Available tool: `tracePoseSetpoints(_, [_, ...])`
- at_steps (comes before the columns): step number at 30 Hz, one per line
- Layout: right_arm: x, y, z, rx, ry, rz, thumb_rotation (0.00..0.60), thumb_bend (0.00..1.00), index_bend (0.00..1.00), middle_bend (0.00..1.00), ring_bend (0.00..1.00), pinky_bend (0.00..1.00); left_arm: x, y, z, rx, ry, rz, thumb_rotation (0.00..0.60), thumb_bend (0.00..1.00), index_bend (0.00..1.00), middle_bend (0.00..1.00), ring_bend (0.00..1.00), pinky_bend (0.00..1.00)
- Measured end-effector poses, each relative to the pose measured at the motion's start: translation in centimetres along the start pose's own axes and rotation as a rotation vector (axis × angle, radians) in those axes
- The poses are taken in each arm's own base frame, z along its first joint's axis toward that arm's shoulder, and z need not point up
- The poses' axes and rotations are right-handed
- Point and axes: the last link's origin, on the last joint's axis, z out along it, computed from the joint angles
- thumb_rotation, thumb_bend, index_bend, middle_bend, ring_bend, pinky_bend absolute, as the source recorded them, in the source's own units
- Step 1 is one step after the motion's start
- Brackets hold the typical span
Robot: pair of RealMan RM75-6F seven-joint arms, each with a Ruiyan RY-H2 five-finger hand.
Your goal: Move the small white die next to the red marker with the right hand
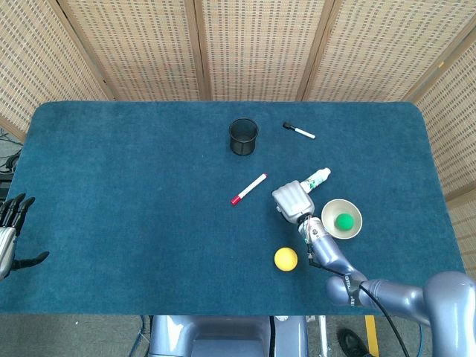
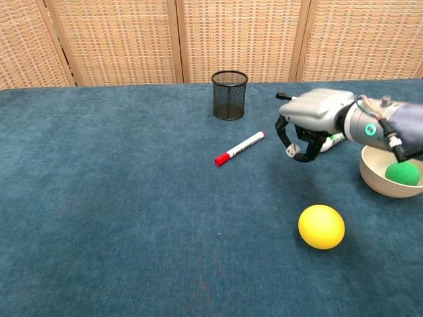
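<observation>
The red marker (image 1: 248,189) (image 2: 239,148) lies diagonally on the blue table, red cap toward the front left. My right hand (image 1: 291,200) (image 2: 310,121) hovers above the table just right of the marker and pinches the small white die (image 2: 290,151) between its fingertips. In the head view the die is hidden under the hand. My left hand (image 1: 9,230) hangs at the far left edge of the table, fingers apart and holding nothing.
A black mesh cup (image 1: 243,137) (image 2: 229,95) stands behind the marker. A black-capped marker (image 1: 299,132) (image 2: 283,97) lies at the back right. A yellow ball (image 1: 285,258) (image 2: 321,226) sits in front of my right hand. A cream bowl (image 1: 329,213) (image 2: 374,183) holds a green ball (image 1: 343,221) (image 2: 402,173). A white tube (image 1: 317,178) lies behind the hand.
</observation>
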Motion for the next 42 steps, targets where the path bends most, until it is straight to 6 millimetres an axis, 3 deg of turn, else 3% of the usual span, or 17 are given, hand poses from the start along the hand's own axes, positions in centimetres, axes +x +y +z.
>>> tracePoseSetpoints(11, [9.1,-0.7,-3.8,0.025,0.121,0.025,0.6,0.49,0.58,0.95,1.0,1.0,0.3,-0.2,-0.3,-0.004,0.004,-0.016,0.6,0.0,0.0,0.0,0.0,0.0])
tracePoseSetpoints(18, [13.0,-0.2,-5.1,-0.037,0.157,-0.009,0.6,0.47,0.56,0.95,1.0,1.0,0.5,-0.4,-0.4,-0.003,0.009,-0.026,0.6,0.0,0.0,0.0,0.0,0.0])
tracePoseSetpoints(19, [13.2,-0.2,-5.2,-0.041,0.158,-0.008,0.6,0.42,0.53,0.95,1.0,1.0,0.6,-0.4,-0.4,-0.003,0.009,-0.027,0.6,0.0,0.0,0.0,0.0,0.0])
tracePoseSetpoints(21, [13.5,-0.2,-5.2,-0.047,0.159,-0.007,0.6,0.22,0.36,0.95,1.0,1.0,0.6,-0.4,-0.4,-0.004,0.01,-0.029,0.6,0.0,0.0,0.0,0.0,0.0])
tracePoseSetpoints(23, [13.6,-0.2,-5.2,-0.048,0.156,-0.008,0.6,0.13,0.25,0.95,1.0,1.0,0.7,-0.4,-0.5,-0.004,0.01,-0.03,0.6,0.0,0.0,0.0,0.0,0.0])
tracePoseSetpoints(35, [13.1,0.4,-5.4,-0.053,0.158,0.025,0.6,0.14,0.22,0.94,1.0,1.0,0.6,-0.5,-0.4,0.0,0.004,-0.03,0.6,0.0,0.0,0.0,0.0,0.0])
tracePoseSetpoints(38, [12.9,1.2,-5.9,-0.061,0.173,0.042,0.6,0.16,0.23,0.86,0.98,1.0,0.6,-0.6,-0.4,0.004,0.005,-0.033,0.6,0.0,0.0,0.0,0.0,0.0])
tracePoseSetpoints(42, [12.3,2.7,-7.0,-0.065,0.212,0.062,0.6,0.14,0.23,0.64,0.78,0.96,0.8,-0.7,-0.5,0.002,0.009,-0.036,0.6,0.0,0.0,0.0,0.0,0.0])
